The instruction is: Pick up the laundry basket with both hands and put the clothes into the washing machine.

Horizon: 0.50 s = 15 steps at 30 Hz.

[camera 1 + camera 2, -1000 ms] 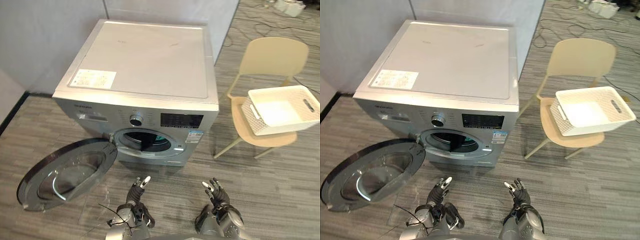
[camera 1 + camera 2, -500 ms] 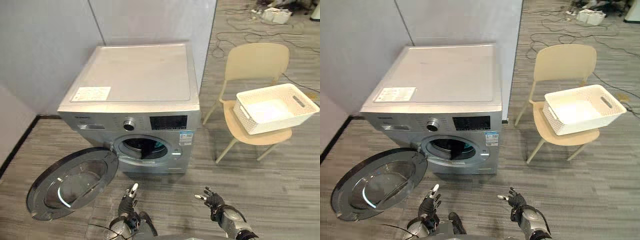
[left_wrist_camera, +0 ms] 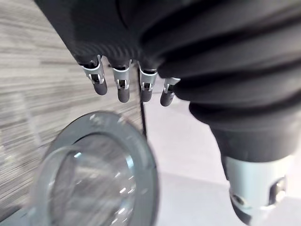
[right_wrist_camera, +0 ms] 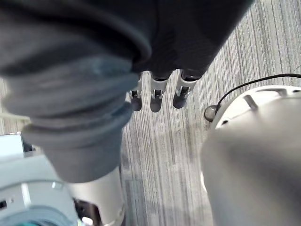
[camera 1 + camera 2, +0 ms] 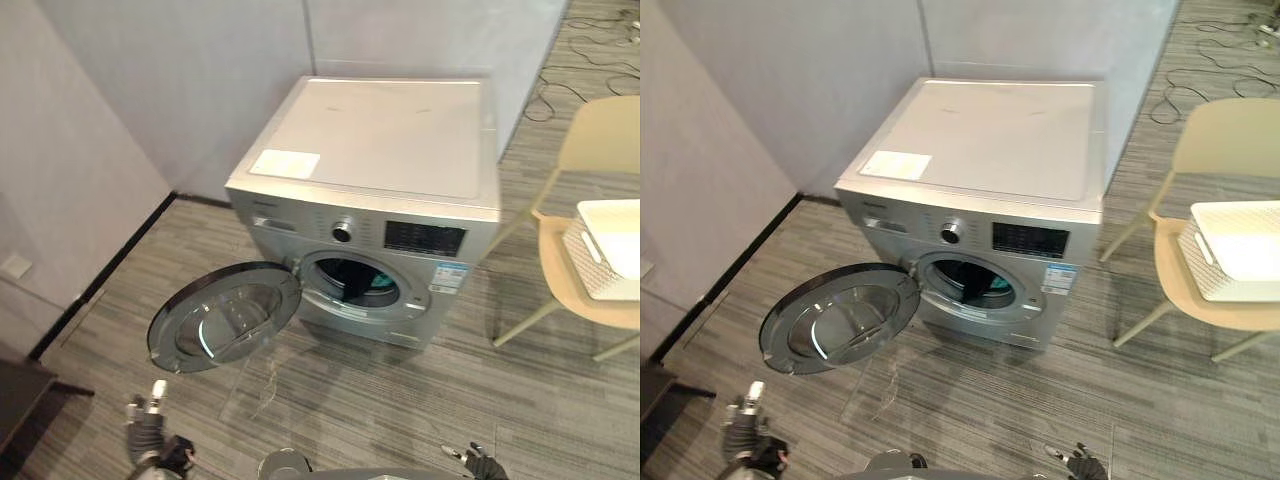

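A laundry basket [image 5: 588, 270] on a chair [image 5: 600, 140] right of the washing machine [image 5: 390, 140]: probably light, stiff; grip opposite rims. Idle left hand [image 5: 150, 425], right hand [image 5: 480, 462]: fingers [image 3: 123, 88] relaxed, empty.

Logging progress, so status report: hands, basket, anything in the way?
Left hand, right hand open, empty, low. Basket on chair, right of washer, untouched. Door open near left hand.

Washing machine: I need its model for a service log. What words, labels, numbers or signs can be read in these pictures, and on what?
Nothing can be read.
Label on the washer top: print too small.
Lettering on its front panel, left end: too small.
Display: markings blurred.
Sticker right of the door opening: too small.
Basket: no text seen.
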Available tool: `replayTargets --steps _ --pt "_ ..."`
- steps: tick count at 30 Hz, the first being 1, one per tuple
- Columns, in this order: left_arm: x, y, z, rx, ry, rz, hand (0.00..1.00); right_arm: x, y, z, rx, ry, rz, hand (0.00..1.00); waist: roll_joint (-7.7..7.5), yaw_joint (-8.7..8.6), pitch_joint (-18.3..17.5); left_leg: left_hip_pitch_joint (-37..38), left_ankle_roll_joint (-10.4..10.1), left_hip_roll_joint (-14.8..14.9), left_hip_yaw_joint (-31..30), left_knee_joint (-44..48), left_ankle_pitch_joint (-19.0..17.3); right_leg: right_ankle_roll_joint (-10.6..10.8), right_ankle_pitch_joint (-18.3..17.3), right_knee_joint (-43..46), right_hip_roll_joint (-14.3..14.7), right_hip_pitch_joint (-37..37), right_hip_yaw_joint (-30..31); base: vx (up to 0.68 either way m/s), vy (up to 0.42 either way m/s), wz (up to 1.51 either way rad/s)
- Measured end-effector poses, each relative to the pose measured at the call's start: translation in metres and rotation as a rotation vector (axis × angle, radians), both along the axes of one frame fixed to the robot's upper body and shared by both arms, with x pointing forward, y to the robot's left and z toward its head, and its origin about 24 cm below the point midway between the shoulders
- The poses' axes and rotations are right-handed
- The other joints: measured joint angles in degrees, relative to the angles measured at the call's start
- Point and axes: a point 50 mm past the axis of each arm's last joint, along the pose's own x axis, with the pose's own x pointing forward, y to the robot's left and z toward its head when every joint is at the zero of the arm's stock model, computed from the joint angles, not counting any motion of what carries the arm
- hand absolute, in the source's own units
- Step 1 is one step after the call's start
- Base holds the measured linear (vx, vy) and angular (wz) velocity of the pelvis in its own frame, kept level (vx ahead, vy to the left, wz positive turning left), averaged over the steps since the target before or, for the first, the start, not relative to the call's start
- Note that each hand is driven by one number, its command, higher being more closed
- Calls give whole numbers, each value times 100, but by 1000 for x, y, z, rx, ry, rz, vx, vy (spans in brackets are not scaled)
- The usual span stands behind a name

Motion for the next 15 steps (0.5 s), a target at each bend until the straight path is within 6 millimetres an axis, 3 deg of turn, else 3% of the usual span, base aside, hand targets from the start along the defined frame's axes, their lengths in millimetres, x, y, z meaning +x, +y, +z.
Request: replayTargets --steps 3,6,8,10,15 --pt "1 25 38 188 -45 79 0 12 7 4 17 -63 -2 0 -58 13 -63 177 0 -301 -100 -529 -2 92 175 -2 -156 79 -172 -14 236 49" --pt "-2 45 65 397 39 68 0 22 5 9 6 -114 10 0 54 9 -198 497 8 -679 -94 -1138 -1 234 264 -8 -410 82 -119 -55 187 8" --pt "4 52 70 457 84 27 0 22 5 9 13 -112 17 0 124 8 -247 573 98 -866 -73 -1353 62 236 264 -55 -525 70 -42 -75 160 1" --pt "10 53 60 458 162 -49 0 19 7 8 28 -93 45 0 241 -2 -336 604 218 -1070 -30 -1606 152 334 361 -94 -640 -31 65 -96 145 -4" --pt "37 47 35 405 263 -156 0 25 17 9 57 -104 187 0 281 -23 -396 585 271 -1217 83 -1930 349 383 437 25 -780 -313 210 -40 39 -11"
